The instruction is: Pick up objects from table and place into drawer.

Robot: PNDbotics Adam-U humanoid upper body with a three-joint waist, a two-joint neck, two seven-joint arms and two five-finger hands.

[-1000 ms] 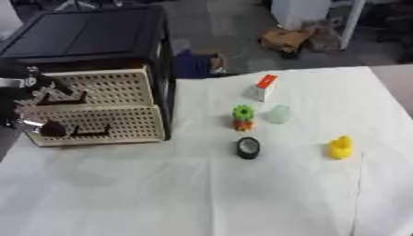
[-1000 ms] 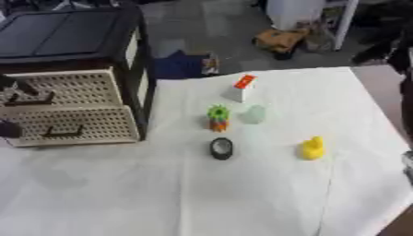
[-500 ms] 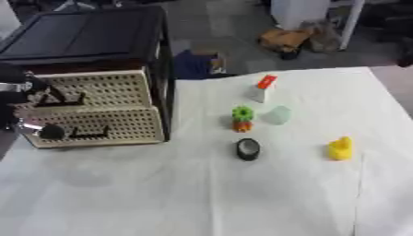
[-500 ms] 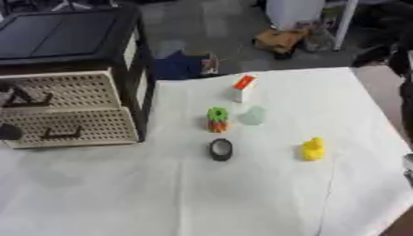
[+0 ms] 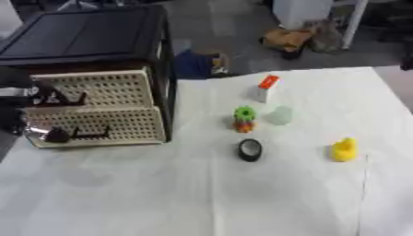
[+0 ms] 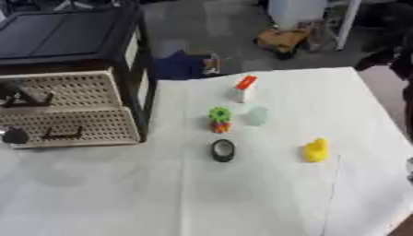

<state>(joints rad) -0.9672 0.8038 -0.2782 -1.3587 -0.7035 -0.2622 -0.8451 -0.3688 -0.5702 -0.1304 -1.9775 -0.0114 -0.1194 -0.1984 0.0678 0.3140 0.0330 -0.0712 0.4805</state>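
On the white table lie a white box with an orange top (image 5: 266,87), a green toothed toy on an orange base (image 5: 244,119), a pale see-through cup (image 5: 280,115), a black tape roll (image 5: 249,150) and a yellow duck (image 5: 345,150). At the left stands a black cabinet (image 5: 89,41) with two beige perforated drawers, upper (image 5: 105,87) and lower (image 5: 113,124). My left hand (image 5: 16,103) is dark and blurred at the left edge, against the drawer fronts near their handles. Of my right hand (image 6: 409,167) only a dark, blurred shape shows at the upper right edge.
The table's far edge runs behind the white box. Beyond it, on the floor, lie a blue bundle (image 5: 193,64) and a brown bag (image 5: 294,39). My dark right hand shows at the upper right edge. Bare cloth spreads across the front of the table.
My left hand has barely moved by the drawer fronts. The objects on the table have not moved.
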